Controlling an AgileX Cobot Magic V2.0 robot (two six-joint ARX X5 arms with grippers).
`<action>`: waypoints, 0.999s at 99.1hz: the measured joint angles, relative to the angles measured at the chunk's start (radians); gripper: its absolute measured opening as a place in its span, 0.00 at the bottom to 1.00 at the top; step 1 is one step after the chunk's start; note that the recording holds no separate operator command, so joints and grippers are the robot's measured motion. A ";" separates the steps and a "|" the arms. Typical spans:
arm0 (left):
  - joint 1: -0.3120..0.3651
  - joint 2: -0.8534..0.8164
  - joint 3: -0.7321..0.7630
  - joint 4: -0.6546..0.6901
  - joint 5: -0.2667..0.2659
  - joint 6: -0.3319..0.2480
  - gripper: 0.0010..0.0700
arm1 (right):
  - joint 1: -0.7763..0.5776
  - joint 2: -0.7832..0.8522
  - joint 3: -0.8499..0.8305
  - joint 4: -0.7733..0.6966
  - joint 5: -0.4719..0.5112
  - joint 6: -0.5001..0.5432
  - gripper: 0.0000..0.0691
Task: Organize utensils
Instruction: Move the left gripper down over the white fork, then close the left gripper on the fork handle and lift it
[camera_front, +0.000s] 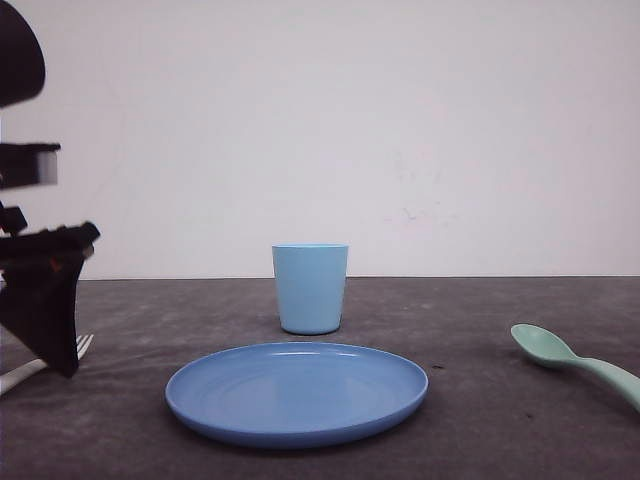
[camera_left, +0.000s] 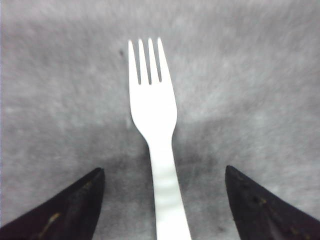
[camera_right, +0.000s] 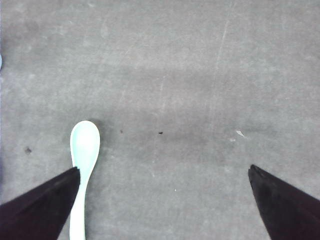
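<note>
A white fork (camera_left: 154, 112) lies flat on the dark table, its handle running between the two spread fingers of my left gripper (camera_left: 164, 172), which stands open above it without touching. In the front view the fork (camera_front: 20, 373) pokes out from behind the left gripper (camera_front: 45, 320) at the far left. A mint-green spoon (camera_front: 565, 357) lies at the right of the table. In the right wrist view the spoon (camera_right: 84, 150) runs alongside one finger of my open right gripper (camera_right: 164, 170), and the gap between the fingers holds only bare table.
A blue round plate (camera_front: 297, 392) sits at the front middle of the table, with a light blue cup (camera_front: 310, 288) upright just behind it. A pale wall stands behind the dark table (camera_front: 480, 330).
</note>
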 joint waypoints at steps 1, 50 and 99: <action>0.000 0.001 0.000 0.002 0.000 0.000 0.67 | 0.000 0.000 0.000 0.000 0.000 0.000 0.98; -0.001 0.037 0.011 0.019 -0.045 0.000 0.26 | 0.000 0.000 0.000 0.000 0.000 0.000 0.98; -0.011 0.036 0.017 0.010 -0.035 0.000 0.06 | 0.000 0.000 0.000 0.000 0.000 0.000 0.98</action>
